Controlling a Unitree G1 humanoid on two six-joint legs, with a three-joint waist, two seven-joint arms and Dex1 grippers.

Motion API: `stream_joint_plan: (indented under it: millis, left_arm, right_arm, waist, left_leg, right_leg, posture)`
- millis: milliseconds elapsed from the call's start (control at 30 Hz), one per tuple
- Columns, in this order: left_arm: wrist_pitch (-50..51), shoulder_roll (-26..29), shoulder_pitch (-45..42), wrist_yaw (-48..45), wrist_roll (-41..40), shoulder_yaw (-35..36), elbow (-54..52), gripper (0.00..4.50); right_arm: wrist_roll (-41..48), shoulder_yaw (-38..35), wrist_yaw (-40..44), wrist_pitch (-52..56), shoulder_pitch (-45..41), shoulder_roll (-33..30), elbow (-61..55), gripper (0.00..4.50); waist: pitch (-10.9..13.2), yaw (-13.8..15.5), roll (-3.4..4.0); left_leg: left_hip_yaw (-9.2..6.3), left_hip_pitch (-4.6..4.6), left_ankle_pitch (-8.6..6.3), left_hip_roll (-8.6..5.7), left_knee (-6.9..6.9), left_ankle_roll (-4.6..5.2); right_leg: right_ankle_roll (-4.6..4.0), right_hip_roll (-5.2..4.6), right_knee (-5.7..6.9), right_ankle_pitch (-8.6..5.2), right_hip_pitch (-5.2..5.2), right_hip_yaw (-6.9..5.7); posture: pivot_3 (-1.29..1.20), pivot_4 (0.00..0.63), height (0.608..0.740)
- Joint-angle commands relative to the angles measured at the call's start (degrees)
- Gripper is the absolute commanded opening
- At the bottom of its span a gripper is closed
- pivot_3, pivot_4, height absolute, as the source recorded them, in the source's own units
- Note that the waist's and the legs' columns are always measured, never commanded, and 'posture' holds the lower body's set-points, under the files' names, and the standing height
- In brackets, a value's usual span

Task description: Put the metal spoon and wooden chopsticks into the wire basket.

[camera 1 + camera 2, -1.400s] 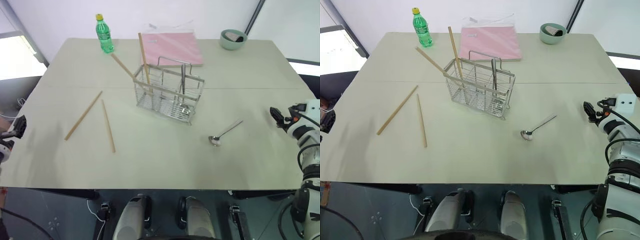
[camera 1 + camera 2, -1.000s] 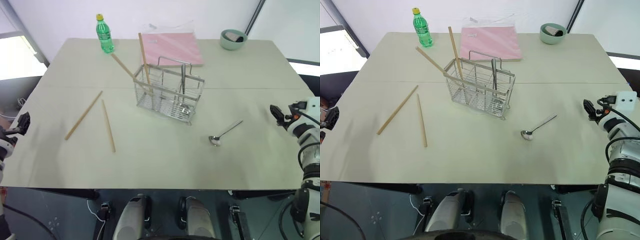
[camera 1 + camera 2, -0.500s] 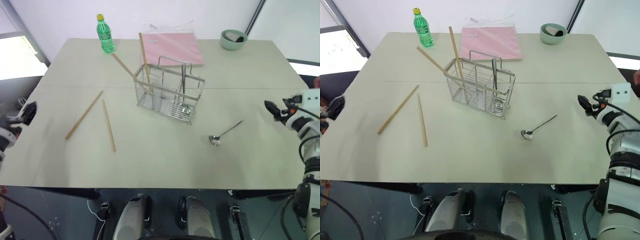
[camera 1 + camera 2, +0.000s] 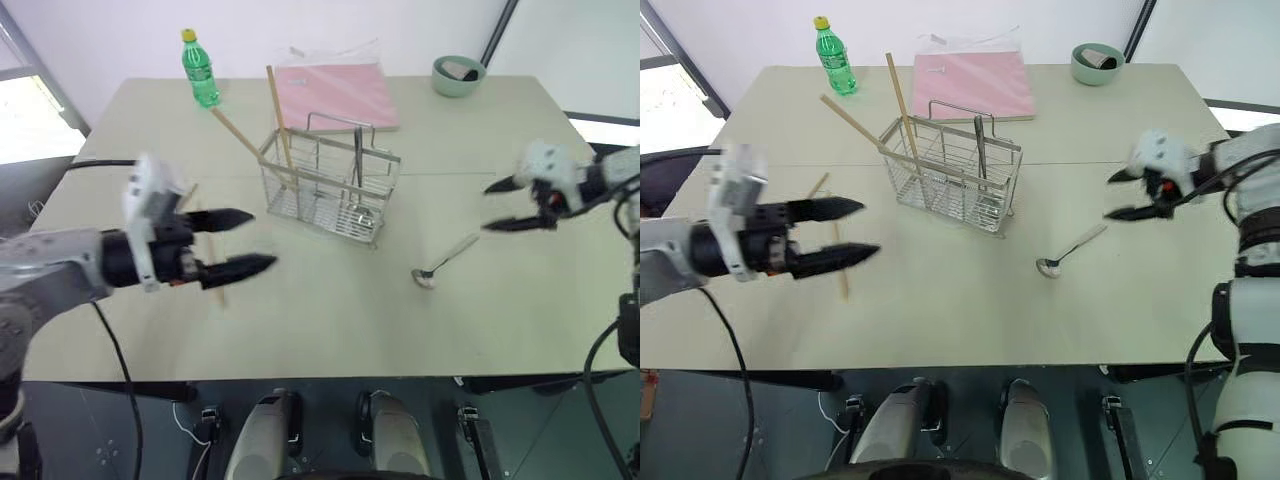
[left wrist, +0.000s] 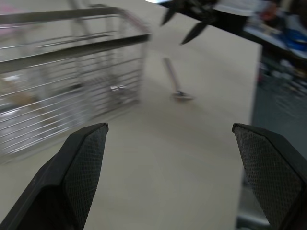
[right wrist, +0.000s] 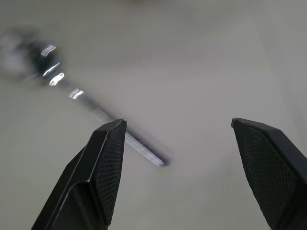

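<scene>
Spoon point(image 4: 441, 262) flat on surface point(image 4: 330, 320) at basket's point(image 4: 330, 190) 4 o'clock; right gripper point(image 4: 508, 205) above, fingers apart for pickup; left gripper point(image 4: 245, 240) likewise spread, empty.

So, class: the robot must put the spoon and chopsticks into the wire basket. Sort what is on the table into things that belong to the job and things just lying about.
Belong to the job:
spoon
chopsticks
basket

Just lying about:
green bottle
pink folder
green bowl
</scene>
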Motion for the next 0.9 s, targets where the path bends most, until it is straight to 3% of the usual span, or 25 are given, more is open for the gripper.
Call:
stream_joint_plan:
  millis: [33,267,533,633,800,900]
  left_arm:
    - [-1.7,-1.0,-3.5,-3.4,2.8,-5.1,1.0,4.36]
    - [-1.7,-3.7,-7.5,-3.9,4.3,-8.0,2.0,4.36]
    - [-1.0,-3.6,-7.0,-2.5,3.4,-6.2,1.0,4.36]
    - [-1.0,-3.5,-7.4,-2.2,3.3,-5.8,1.1,4.39]
    - [-1.0,-3.6,-8.3,-1.7,3.1,-5.4,2.0,4.39]
    - [-1.3,-3.6,-8.5,-1.7,3.6,-5.5,2.3,4.39]
  right_arm:
    - [-5.0,5.1,2.3,-7.8,-3.9,1.4,3.1,3.6]
    - [-9.9,9.1,1.8,-12.6,-5.4,8.0,7.7,3.6]
    - [-8.9,13.2,2.3,-15.8,-3.7,12.3,9.3,3.6]
    - [-7.4,14.3,2.3,-15.7,-3.0,13.3,9.5,2.7]
    - [-4.6,15.3,2.3,-15.2,-2.4,13.7,9.1,0.15]
    - [-2.3,16.1,2.3,-15.0,-1.8,13.4,8.3,0.06]
  waist:
    - [0.0,0.0,-0.02]
    - [0.0,-0.1,-0.03]
    - [0.1,0.2,-0.03]
    - [0.1,0.1,-0.03]
    - [0.1,0.2,-0.04]
    - [0.0,0.1,-0.11]
  left_leg:
    - [0.03,0.02,0.02,0.0,0.0,-0.01]
    - [0.02,0.08,0.16,0.04,-0.01,-0.24]
    - [-0.06,0.14,0.19,0.01,0.0,-0.3]
    - [-0.07,0.21,0.19,0.01,-0.01,-0.3]
    - [-0.08,0.84,0.16,0.02,-0.11,-0.32]
    - [-0.11,1.0,0.06,0.02,-0.11,-0.45]
  right_leg:
    - [0.0,0.0,0.05,0.0,-0.02,0.06]
    - [-0.03,0.04,0.15,0.0,-0.03,0.14]
    - [-0.04,0.04,0.15,0.0,0.05,0.15]
    - [-0.04,0.05,0.15,0.0,0.11,0.16]
    - [-0.05,0.05,0.09,-0.02,0.65,0.15]
    - [-0.04,0.06,0.07,-0.03,0.8,0.15]
  posture:
    - [0.0,0.15,0.686]
    - [0.0,0.15,0.686]
    - [0.0,0.15,0.686]
    - [0.0,0.15,0.686]
    - [0.0,0.15,0.686]
    - [0.0,0.15,0.686]
